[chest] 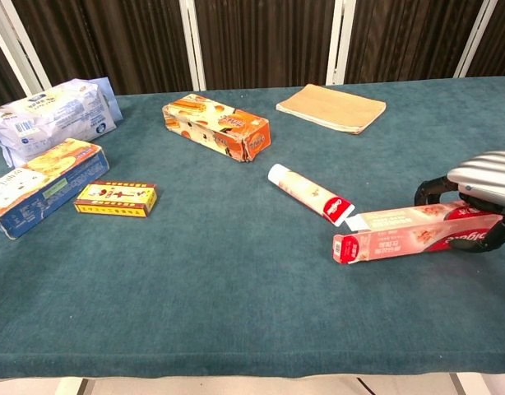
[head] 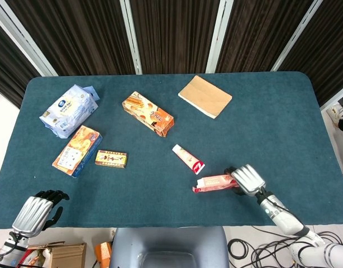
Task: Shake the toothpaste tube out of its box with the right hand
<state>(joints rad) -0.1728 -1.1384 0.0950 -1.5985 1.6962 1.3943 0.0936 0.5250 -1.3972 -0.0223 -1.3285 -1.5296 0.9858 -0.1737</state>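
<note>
The white and red toothpaste tube (head: 187,158) (chest: 309,192) lies on the blue table, out of its box. Just in front and to the right of it, my right hand (head: 247,179) (chest: 476,200) grips the pink toothpaste box (head: 215,182) (chest: 405,238) by its right end. The box lies low at the table surface, its open flap end pointing left. My left hand (head: 36,211) hangs off the table's near left corner, fingers curled in, holding nothing.
An orange snack box (head: 148,114) (chest: 217,127) sits at centre back, a tan notebook (head: 205,96) (chest: 331,108) at back right. On the left are a tissue pack (head: 68,110) (chest: 48,118), an orange-blue box (head: 77,151) (chest: 37,196) and a small yellow box (head: 110,159) (chest: 115,198).
</note>
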